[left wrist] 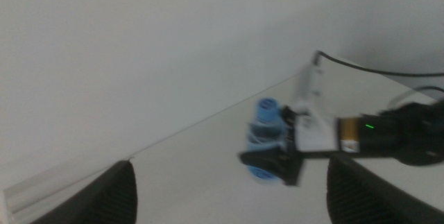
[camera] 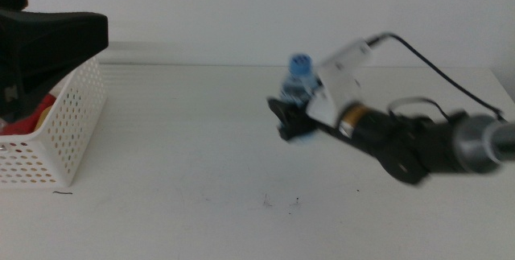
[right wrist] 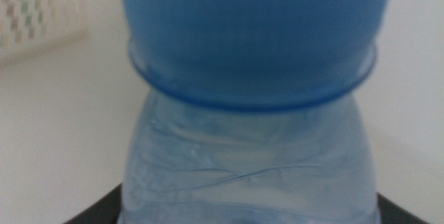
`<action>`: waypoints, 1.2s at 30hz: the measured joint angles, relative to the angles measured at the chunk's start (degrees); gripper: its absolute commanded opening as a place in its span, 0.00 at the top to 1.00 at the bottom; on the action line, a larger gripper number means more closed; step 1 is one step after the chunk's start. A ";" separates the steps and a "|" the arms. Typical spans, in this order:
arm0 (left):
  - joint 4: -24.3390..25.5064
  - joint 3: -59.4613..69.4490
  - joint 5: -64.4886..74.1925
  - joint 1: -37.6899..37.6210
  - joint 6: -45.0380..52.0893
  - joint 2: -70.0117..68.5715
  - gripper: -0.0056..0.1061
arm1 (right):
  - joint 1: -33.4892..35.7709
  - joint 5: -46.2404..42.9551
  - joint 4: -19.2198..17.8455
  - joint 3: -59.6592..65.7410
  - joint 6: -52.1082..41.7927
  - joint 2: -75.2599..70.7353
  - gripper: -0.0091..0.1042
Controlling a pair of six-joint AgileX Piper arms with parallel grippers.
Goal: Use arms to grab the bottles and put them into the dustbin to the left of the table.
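Observation:
A clear water bottle (camera: 299,89) with a blue cap is carried upright above mid-table, and my right gripper (camera: 294,125) is shut on its lower body. The right arm reaches in from the right and looks motion-blurred. The right wrist view is filled by the bottle (right wrist: 253,168) and its cap, with dark jaws at both lower corners. The left wrist view shows the bottle (left wrist: 264,135) and the right gripper (left wrist: 276,163) from afar. My left gripper (left wrist: 231,182) is open and holds nothing. It hangs as a dark shape (camera: 50,39) over the white perforated dustbin (camera: 68,123) at the far left.
Red and yellow shapes (camera: 36,113) lie inside the dustbin, mostly hidden by its wall. A few tiny dark specks (camera: 280,204) mark the white table (camera: 185,171) near the front. The right arm's black cable (camera: 434,67) loops above the table.

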 measured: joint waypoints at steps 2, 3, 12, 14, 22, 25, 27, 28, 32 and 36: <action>0.00 0.00 0.00 0.00 0.00 0.00 0.11 | 0.40 2.11 -1.63 -7.08 1.52 3.02 0.94; 0.00 0.00 0.00 0.00 0.00 0.00 0.11 | 0.54 2.87 -2.44 -10.47 2.55 4.42 0.94; 0.00 0.00 0.00 0.00 0.00 0.00 0.11 | 1.11 6.42 -9.00 -30.06 12.65 19.40 0.94; 0.00 0.00 0.00 0.00 0.00 0.00 0.11 | 1.77 6.74 -9.42 -33.34 12.93 21.92 0.94; 0.00 0.00 0.00 0.00 0.00 0.00 0.11 | 4.23 6.51 -10.25 -42.57 12.52 29.37 0.94; 0.00 0.00 -0.11 0.00 0.00 0.00 0.11 | 4.49 6.08 -10.11 -43.07 11.51 30.59 0.90; 0.00 0.00 -0.22 0.00 0.00 0.00 0.11 | 4.59 6.32 -10.11 -43.19 11.30 30.59 0.81; 0.00 0.00 -0.22 0.00 0.00 0.00 0.11 | 4.59 6.56 -9.98 -43.19 11.30 30.59 0.63; 0.00 0.00 -0.22 0.00 0.00 0.00 0.11 | 4.61 7.78 -9.74 -43.49 12.31 30.59 0.20; 0.00 0.00 -0.22 0.00 0.00 0.00 0.11 | 4.71 11.13 -9.88 -43.54 16.50 30.59 0.11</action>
